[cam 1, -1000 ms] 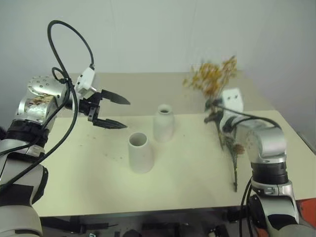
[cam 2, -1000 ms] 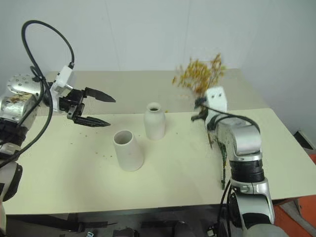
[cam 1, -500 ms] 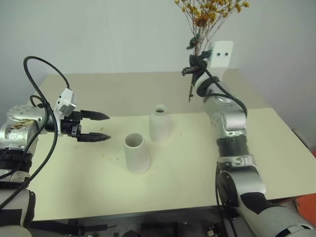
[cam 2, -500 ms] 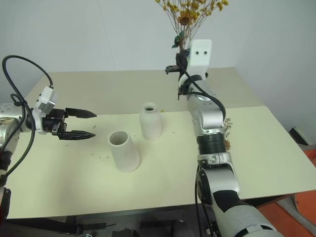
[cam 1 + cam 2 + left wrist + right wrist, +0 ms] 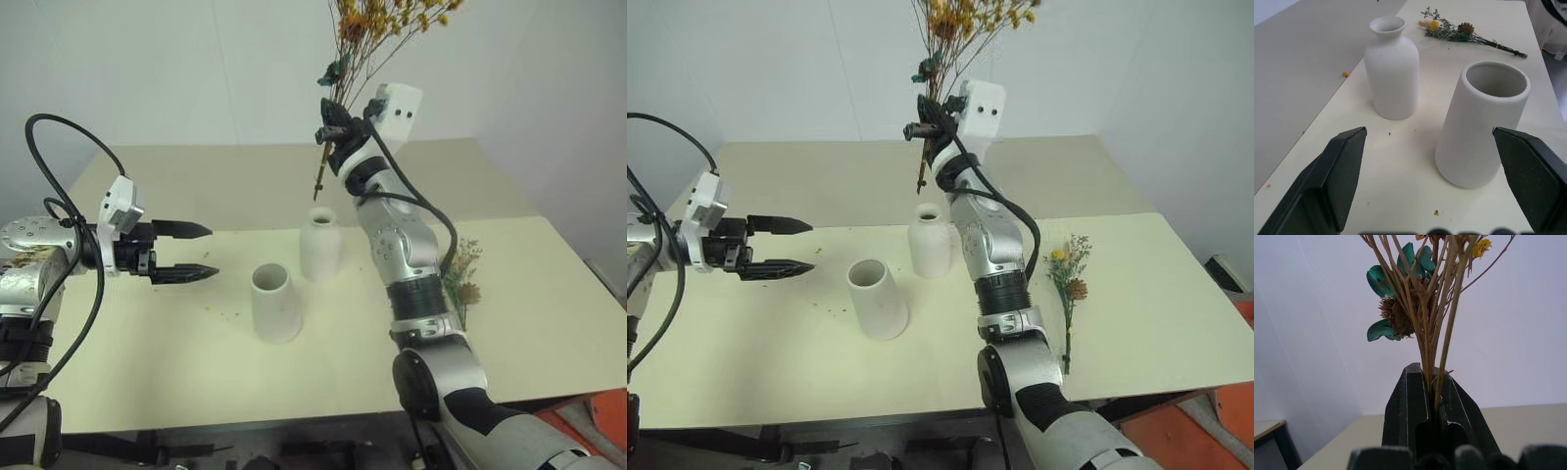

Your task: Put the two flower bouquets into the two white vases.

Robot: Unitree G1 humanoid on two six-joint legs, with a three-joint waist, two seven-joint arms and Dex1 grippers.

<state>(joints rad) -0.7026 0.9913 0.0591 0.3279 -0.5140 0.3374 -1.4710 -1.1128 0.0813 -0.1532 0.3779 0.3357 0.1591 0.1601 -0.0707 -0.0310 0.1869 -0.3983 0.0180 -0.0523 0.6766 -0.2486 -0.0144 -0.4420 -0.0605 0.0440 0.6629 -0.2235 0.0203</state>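
Right fingers (image 5: pixel 1432 396) clamped on the stems of the yellow-orange bouquet (image 5: pixel 377 24), held upright above the bottle-shaped vase (image 5: pixel 320 245). Left fingers (image 5: pixel 191 251) apart, level, pointing at the cone-shaped vase (image 5: pixel 275 303). Grey-green bunch (image 5: pixel 1066 284) flat on the surface (image 5: pixel 1176 313), beyond both vases from the left fingers.

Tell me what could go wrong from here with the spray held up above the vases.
1. The right gripper holds the spray by thin stems, whose ends hang above the bottle vase. Its neck is narrow, so splayed stems could miss or catch the rim.
2. A stem pushing sideways might tip that vase into the cone vase close by.
3. The bunch lies beside the right arm and could be swept as it lowers.
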